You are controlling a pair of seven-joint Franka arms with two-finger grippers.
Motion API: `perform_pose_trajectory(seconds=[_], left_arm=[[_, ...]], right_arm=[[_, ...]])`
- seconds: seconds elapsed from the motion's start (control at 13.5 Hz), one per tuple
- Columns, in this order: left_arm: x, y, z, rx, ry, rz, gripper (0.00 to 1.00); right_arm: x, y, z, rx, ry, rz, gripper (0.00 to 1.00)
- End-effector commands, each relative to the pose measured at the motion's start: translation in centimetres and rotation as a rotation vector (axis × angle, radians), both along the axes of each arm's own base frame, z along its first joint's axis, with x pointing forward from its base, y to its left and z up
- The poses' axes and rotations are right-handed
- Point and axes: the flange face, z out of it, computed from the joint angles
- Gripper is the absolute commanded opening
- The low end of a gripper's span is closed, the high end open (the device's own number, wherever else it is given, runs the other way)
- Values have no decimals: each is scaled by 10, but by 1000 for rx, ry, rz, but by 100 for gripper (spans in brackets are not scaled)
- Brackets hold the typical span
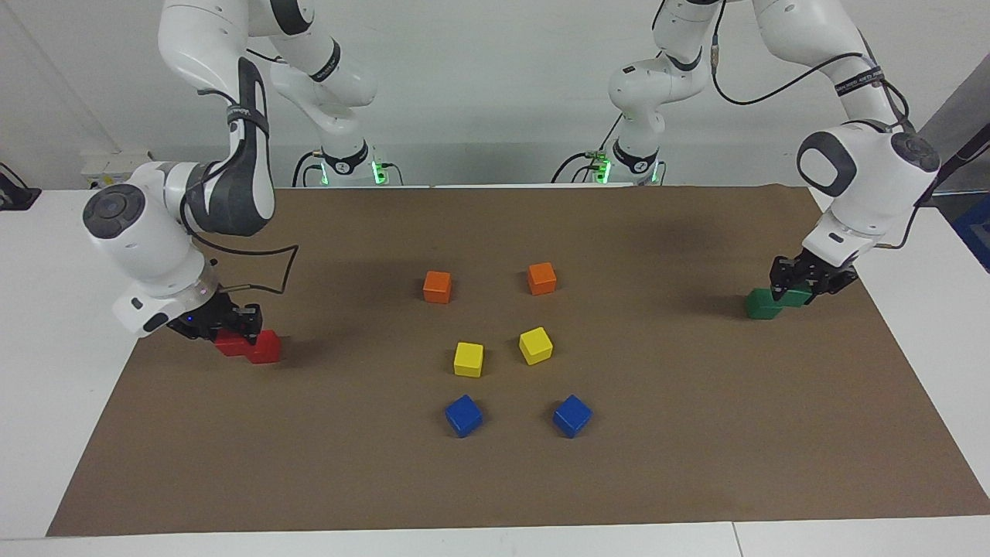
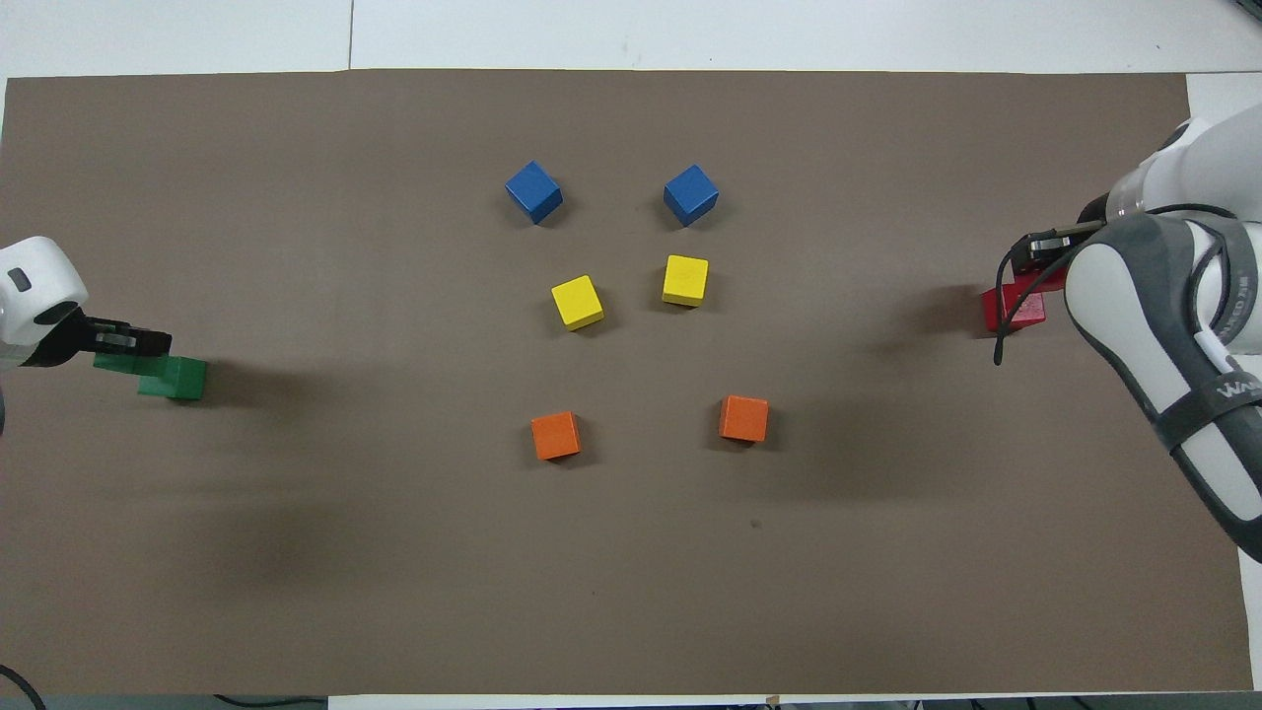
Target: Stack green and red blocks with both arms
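Two red blocks are at the right arm's end of the mat. My right gripper (image 1: 234, 331) holds one red block (image 1: 229, 343) up in the air, its fingers closed on its sides; the other red block (image 1: 266, 347) is on the mat below. In the overhead view the gripper (image 2: 1037, 258) covers most of the held red block (image 2: 1053, 282), with the other one (image 2: 1016, 312) lower down. At the left arm's end, my left gripper (image 1: 797, 286) is shut on one green block (image 1: 798, 297), which is held in the air, higher than the second green block (image 1: 762, 304). Overhead, the left gripper (image 2: 126, 342) grips a green block (image 2: 116, 363) higher than the other (image 2: 174, 378).
In the middle of the brown mat (image 1: 696, 433) stand two orange cubes (image 1: 437, 286) (image 1: 541, 278), two yellow cubes (image 1: 468, 359) (image 1: 535, 345) and two blue cubes (image 1: 463, 415) (image 1: 572, 415), each pair apart. White table (image 1: 46, 402) surrounds the mat.
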Motion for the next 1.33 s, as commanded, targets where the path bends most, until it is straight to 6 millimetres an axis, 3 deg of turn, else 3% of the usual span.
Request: perform_pose_trajectory(seconds=[0.0,0.37,0.89,1.26], left_arm=[[-11,0,-3,19,-28,-17,0],[-13,12,-12,18,-15,-16,0],[-17,11,-26,19,-17,-8,0],[-18,11,-28,20,-19,-15,0]], right_arm=[[-22,3,-5,-5,-24,-23,0],[-35,-2,-18,-7,-53,-43,0],[-39,-17,-23,-7,-45,-63,0],[-40,-17,-24,-7,-42,-64,0]])
